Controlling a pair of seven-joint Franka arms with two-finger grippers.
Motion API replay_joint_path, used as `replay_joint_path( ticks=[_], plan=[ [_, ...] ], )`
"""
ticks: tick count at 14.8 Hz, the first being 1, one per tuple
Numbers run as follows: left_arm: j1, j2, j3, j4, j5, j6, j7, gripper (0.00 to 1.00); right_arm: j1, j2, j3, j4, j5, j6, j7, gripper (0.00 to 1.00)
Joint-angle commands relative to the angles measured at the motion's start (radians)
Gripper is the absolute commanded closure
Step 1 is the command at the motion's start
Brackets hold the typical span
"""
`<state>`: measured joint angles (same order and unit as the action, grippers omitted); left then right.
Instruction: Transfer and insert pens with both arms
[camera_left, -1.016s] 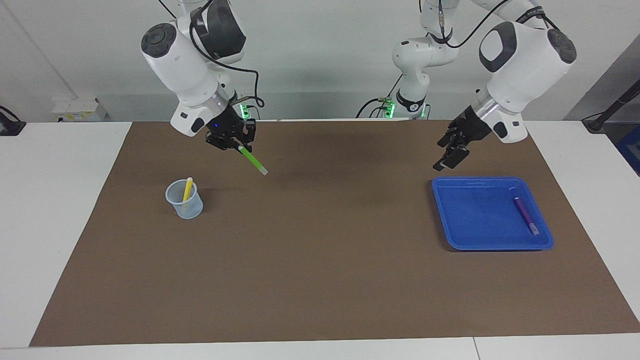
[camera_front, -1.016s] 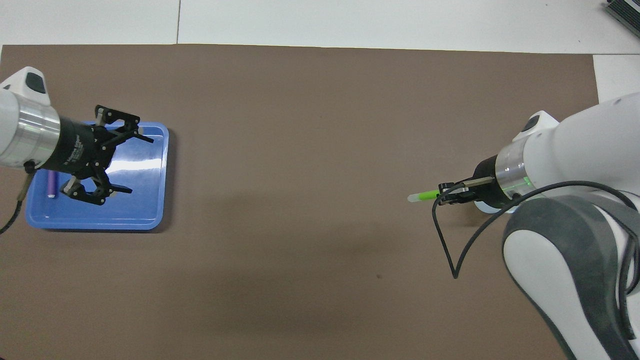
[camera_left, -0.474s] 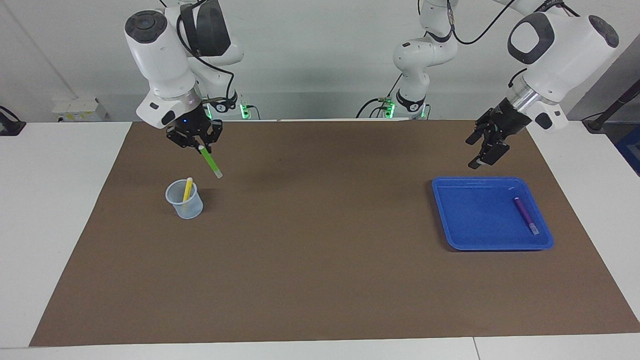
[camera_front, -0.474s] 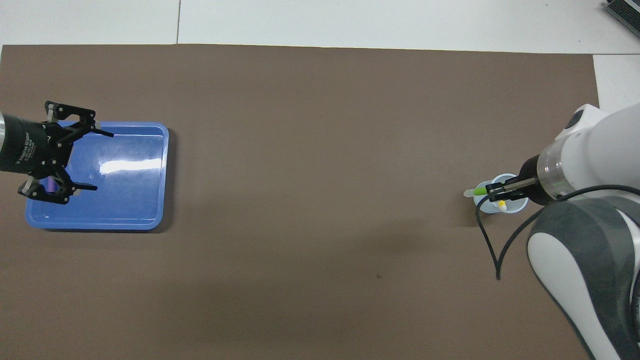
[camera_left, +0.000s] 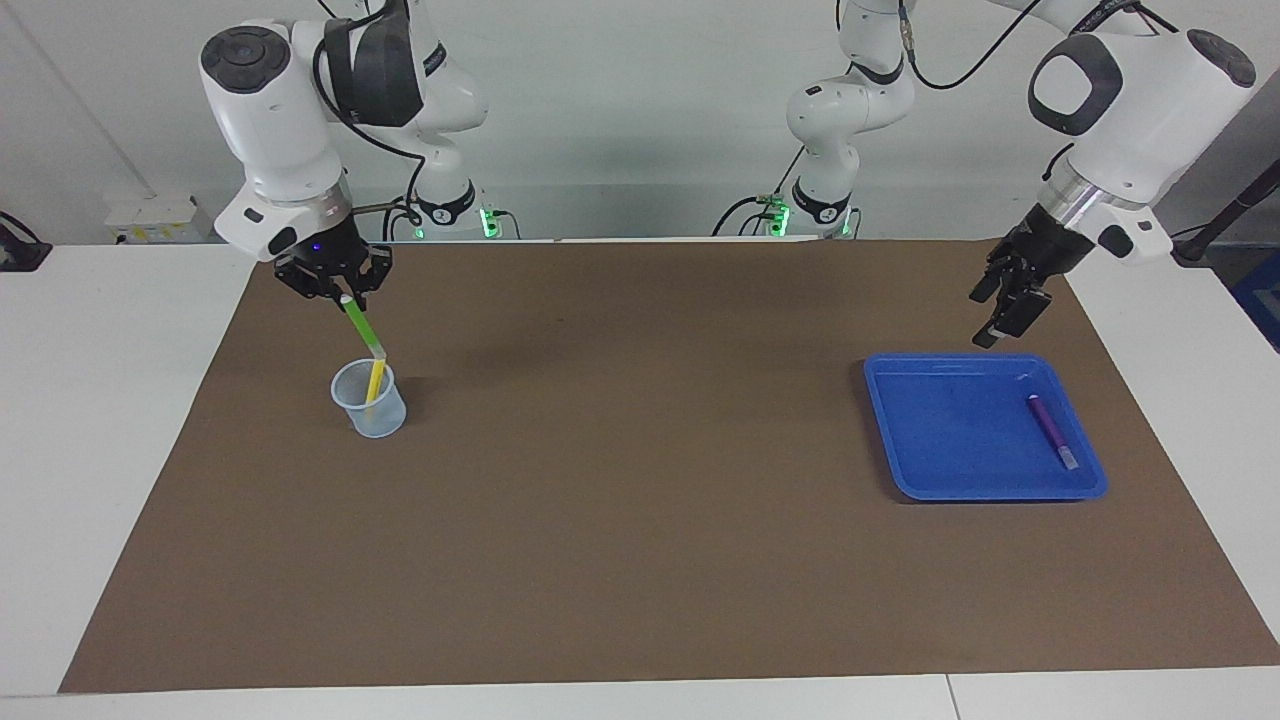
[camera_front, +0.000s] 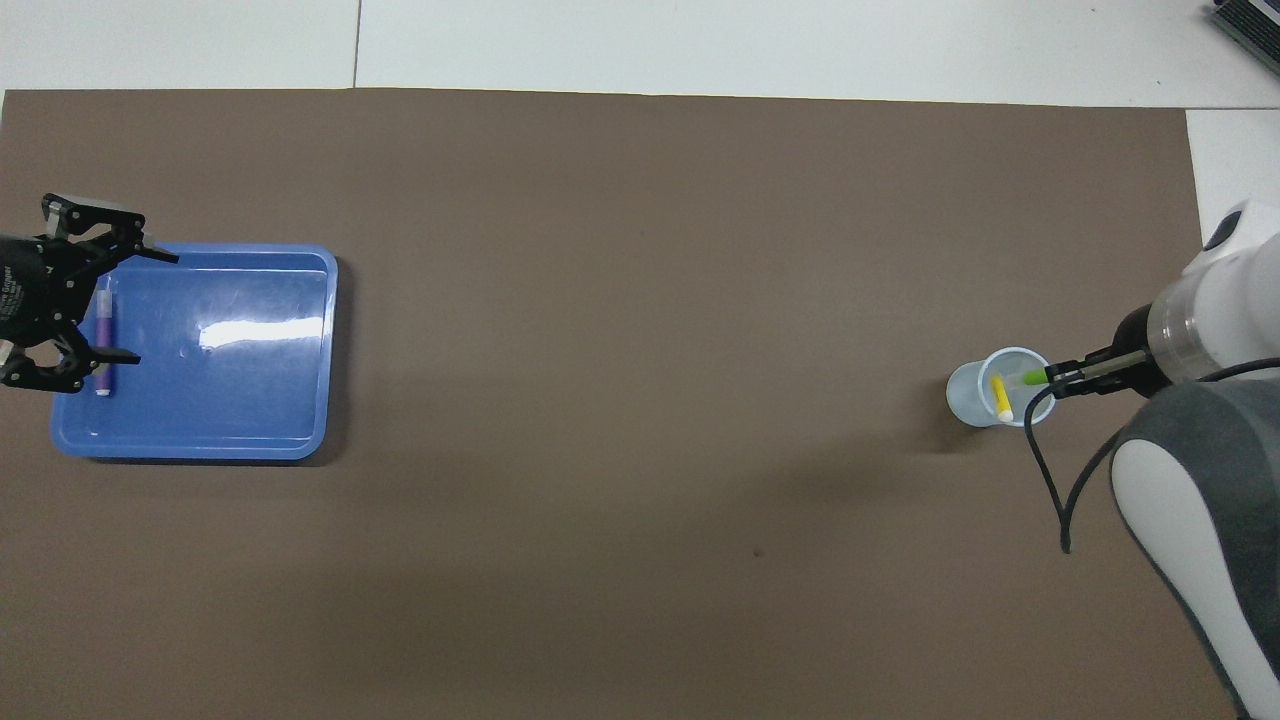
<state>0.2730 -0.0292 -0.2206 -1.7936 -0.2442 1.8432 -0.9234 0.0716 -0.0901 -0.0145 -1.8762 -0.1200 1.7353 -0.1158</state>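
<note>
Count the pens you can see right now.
3. The yellow pen stands in the cup. The green pen is held by the right gripper over the cup. The purple pen lies in the tray.

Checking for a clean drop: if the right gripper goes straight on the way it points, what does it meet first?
Probably the clear cup: the right gripper points the green pen down at its mouth, where a yellow pen already stands. Depth is uncertain.
</note>
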Motion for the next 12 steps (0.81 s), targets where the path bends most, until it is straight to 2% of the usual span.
replay_joint_path(
  ticks=[1,5,9,12],
  plan=[
    [0.035,-0.025,-0.003,-0.052,0.032,0.028,0.215,0.0,-0.045,-0.014,0.01,-0.037,-0.023,0.05,-0.062,1.0],
    [0.038,0.037,-0.003,-0.05,0.134,0.06,0.489,0.0,-0.064,-0.025,0.008,-0.11,-0.039,0.141,-0.071,1.0],
    [0.032,0.145,-0.005,-0.052,0.325,0.143,0.757,0.0,-0.065,-0.016,0.008,-0.13,-0.044,0.171,-0.07,1.0],
    [0.084,0.193,-0.005,-0.061,0.335,0.203,0.892,0.0,-0.075,-0.011,0.008,-0.172,-0.052,0.217,-0.068,1.0]
  ],
)
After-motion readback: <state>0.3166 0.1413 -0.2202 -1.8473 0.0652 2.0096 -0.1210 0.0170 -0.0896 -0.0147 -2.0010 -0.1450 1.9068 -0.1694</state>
